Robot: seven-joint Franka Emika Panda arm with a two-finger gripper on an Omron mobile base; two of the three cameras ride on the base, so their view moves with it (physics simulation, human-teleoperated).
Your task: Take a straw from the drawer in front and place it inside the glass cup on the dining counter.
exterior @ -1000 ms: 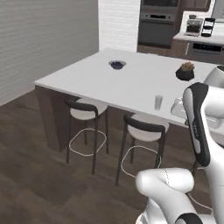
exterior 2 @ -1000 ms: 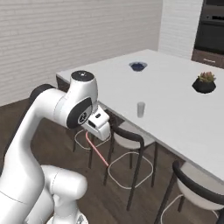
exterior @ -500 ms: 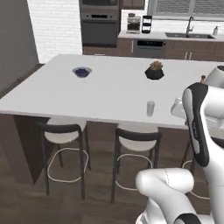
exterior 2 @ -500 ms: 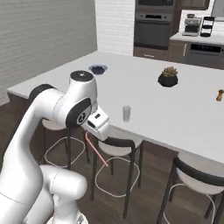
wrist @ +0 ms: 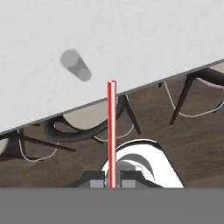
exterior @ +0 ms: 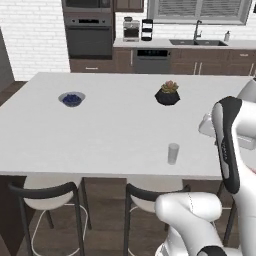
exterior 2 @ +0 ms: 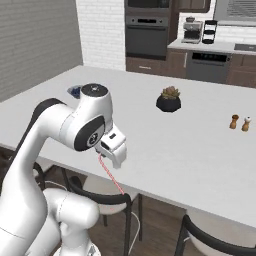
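A rendered kitchen with a white brick back wall, dark ovens and dark brown cabinets lies behind the large white tabletop (exterior: 115,125) of the dining island, which spreads across the middle of both base views. Black-framed stools with pale seats (exterior: 47,192) are tucked under its near edge. On the tabletop, the glass cup (exterior: 173,153) stands upright close to the near edge, right of centre in the left base view; in the hand view it shows as a pale, blurred cylinder (wrist: 75,64) on the white surface, up and to the left of the straw's tip. A dark blue bowl (exterior: 71,99) sits far to the left, and a dark pot with a plant (exterior: 167,94) stands farther back, near the middle. Two small shakers (exterior 2: 239,122) stand together at the right in the right base view.

The pincer (exterior 2: 114,154) hangs in front of the near edge of the tabletop, off the surface. Its fingers are closed narrowly on a thin red-and-white straw (wrist: 111,131), which runs straight out from between the tips; in the right base view the straw (exterior 2: 111,175) slants down and to the right below the hand. The straw is apart from the cup.
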